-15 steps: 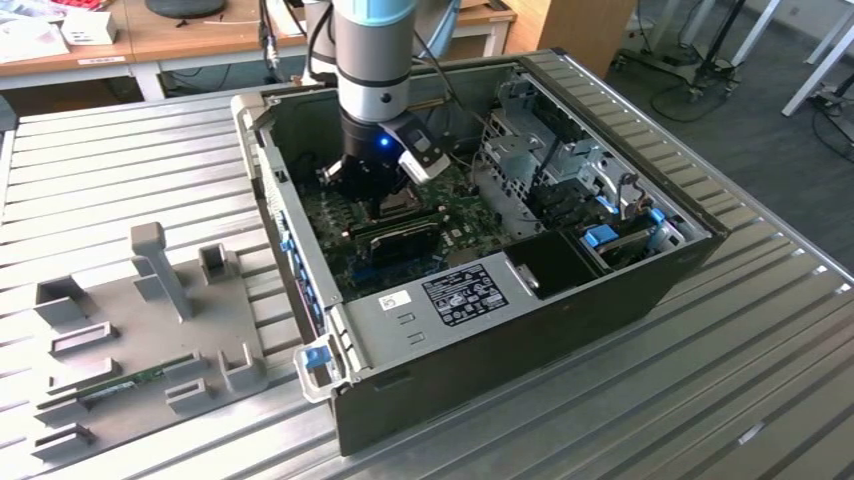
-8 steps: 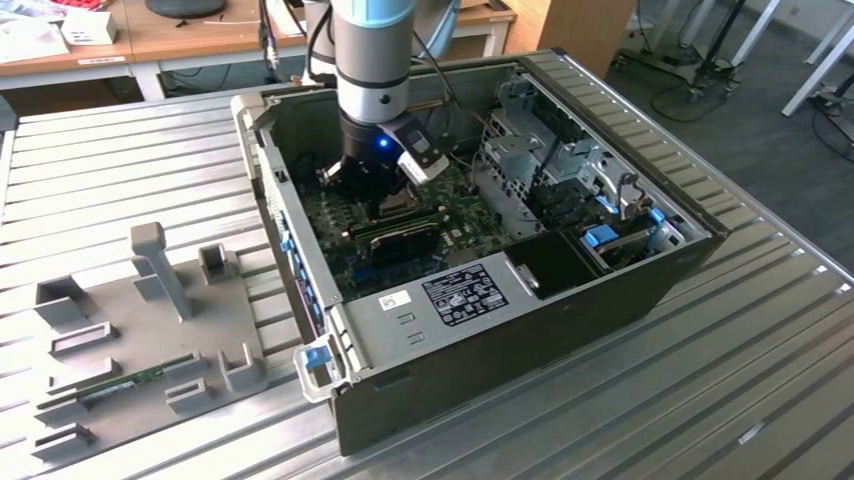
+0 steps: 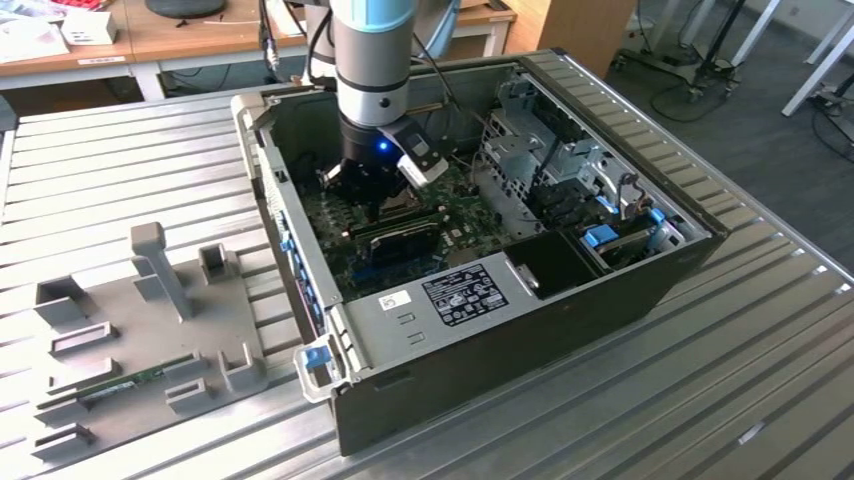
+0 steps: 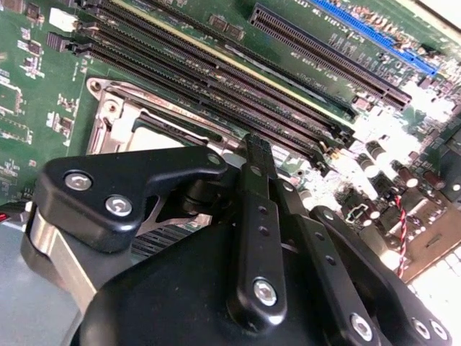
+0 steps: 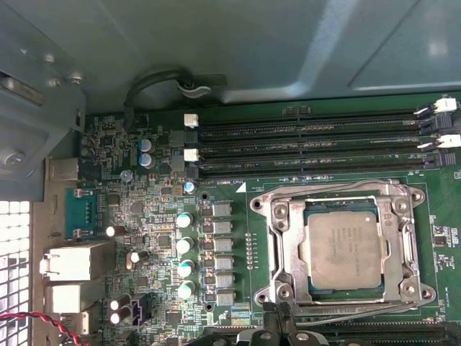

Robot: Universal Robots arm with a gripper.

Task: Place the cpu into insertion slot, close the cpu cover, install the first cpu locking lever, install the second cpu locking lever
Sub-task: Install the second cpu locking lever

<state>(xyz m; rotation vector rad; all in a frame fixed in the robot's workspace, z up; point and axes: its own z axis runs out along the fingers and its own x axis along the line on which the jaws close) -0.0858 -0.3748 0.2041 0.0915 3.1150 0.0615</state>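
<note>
Firstly, the exterior view: an open dark computer case (image 3: 534, 270) lies on its side on a ribbed grey metal bench (image 3: 120, 160). The grey robot arm (image 3: 380, 60) reaches straight down into the case, its black hand (image 3: 371, 190) low over the green motherboard (image 3: 400, 250). A grey plastic fixture tray with upright posts (image 3: 134, 330) sits on the bench at the exterior view's left, well apart from the case.

Next, the second wrist view: the hand (image 4: 256, 155) appears from close behind, its black linkages and bolted finger bars (image 4: 258, 216) drawn narrow, nearly together; they grip nothing. Just beyond the fingertips lies the metal-rimmed square insertion slot (image 4: 119, 115), partly hidden by the hand. Long black memory slots (image 4: 216, 72) run diagonally past it, with a blue connector strip (image 4: 374, 36) further off.

Lastly, the first wrist view: the small flat square cpu with dull grey metal top (image 5: 344, 249) is seated in the insertion slot (image 5: 265, 249). The thin silvery cpu cover frame (image 5: 288, 238) lies flat around the chip, which shows through its central window. Thin wire levers (image 5: 346, 313) run along the socket's edge nearest the hand; whether they are latched cannot be told. Four memory slots (image 5: 317, 144) run parallel beside the socket, and silver-topped round capacitors (image 5: 185, 245) stand in a column on its other side.
</note>
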